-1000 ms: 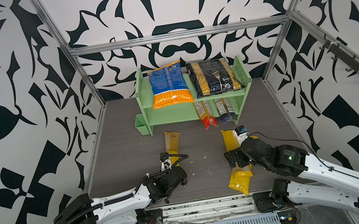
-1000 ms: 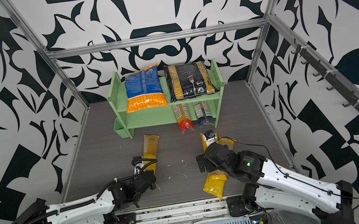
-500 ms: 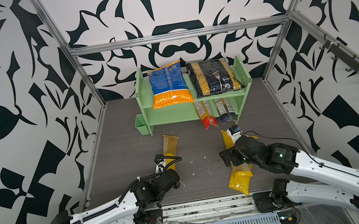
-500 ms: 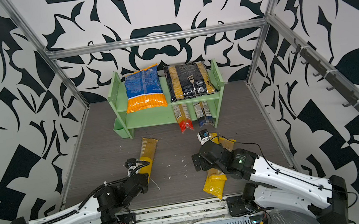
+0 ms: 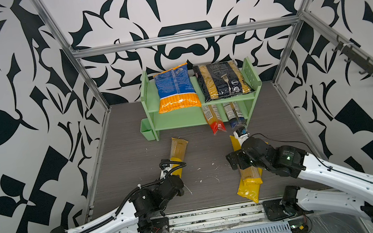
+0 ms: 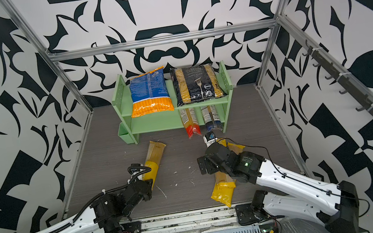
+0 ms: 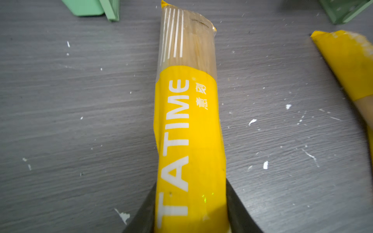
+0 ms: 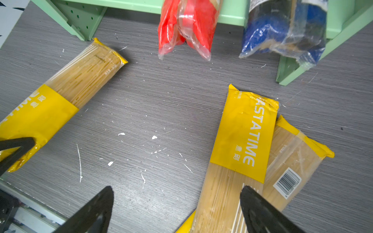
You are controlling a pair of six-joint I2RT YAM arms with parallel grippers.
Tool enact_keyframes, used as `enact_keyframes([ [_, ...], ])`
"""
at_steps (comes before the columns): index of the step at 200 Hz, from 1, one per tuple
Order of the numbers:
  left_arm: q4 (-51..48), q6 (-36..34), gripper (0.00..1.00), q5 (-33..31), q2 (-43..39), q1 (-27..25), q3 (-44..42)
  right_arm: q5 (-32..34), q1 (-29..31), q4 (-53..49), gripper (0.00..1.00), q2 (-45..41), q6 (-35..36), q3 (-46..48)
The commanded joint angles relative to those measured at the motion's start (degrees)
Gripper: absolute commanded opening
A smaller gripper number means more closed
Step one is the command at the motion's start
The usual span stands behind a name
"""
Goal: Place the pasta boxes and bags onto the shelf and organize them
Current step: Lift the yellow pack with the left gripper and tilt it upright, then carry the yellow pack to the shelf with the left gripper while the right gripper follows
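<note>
My left gripper (image 7: 190,203) is shut on the near end of a yellow spaghetti pack (image 7: 189,121), which points toward the shelf (image 5: 181,122); whether it is off the floor I cannot tell. My right gripper (image 8: 175,203) is open, one finger (image 8: 260,209) over a second yellow pack (image 8: 244,141) and the other over bare floor. That pack lies across a third pack (image 8: 292,167). The top tier holds the blue-orange bag (image 5: 175,87) and the black penne bag (image 5: 222,80). A red-ended pack (image 5: 213,120) and a blue-ended pack (image 5: 235,114) stick out of the lower tier.
A small green cup (image 5: 147,131) hangs at the shelf's left side. The lower tier's left half is bare. White crumbs and broken pasta strands (image 8: 79,161) litter the grey floor. Metal frame posts and patterned walls enclose the space on three sides.
My right gripper has shifted a little to the left over the yellow pack, still open. My left gripper has risen a little, keeping its hold on its pack.
</note>
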State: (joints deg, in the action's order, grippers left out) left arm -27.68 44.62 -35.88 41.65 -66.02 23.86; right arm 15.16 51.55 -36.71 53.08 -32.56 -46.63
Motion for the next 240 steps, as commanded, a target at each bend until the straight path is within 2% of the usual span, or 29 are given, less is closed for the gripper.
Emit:
enact_keyframes([
  [1,4.05,-2.01,0.0,-4.18,-3.03,-0.16,4.1,-0.04,-0.48,1.28,1.0,0.35,1.29,-2.75],
  [82,-0.04,-3.09,0.0,-0.92,-6.85,-0.16,7.48,-1.62,-1.82,2.25,1.0,2.55,2.85,-4.56],
  [171,-1.82,-6.18,0.0,2.1,-6.0,-0.58,13.42,-1.45,-2.08,2.68,1.0,2.14,2.68,-4.52],
  [240,-2.11,-9.43,0.0,1.65,-5.56,-0.58,18.56,-1.19,-2.33,2.24,1.0,1.5,2.68,-4.61],
])
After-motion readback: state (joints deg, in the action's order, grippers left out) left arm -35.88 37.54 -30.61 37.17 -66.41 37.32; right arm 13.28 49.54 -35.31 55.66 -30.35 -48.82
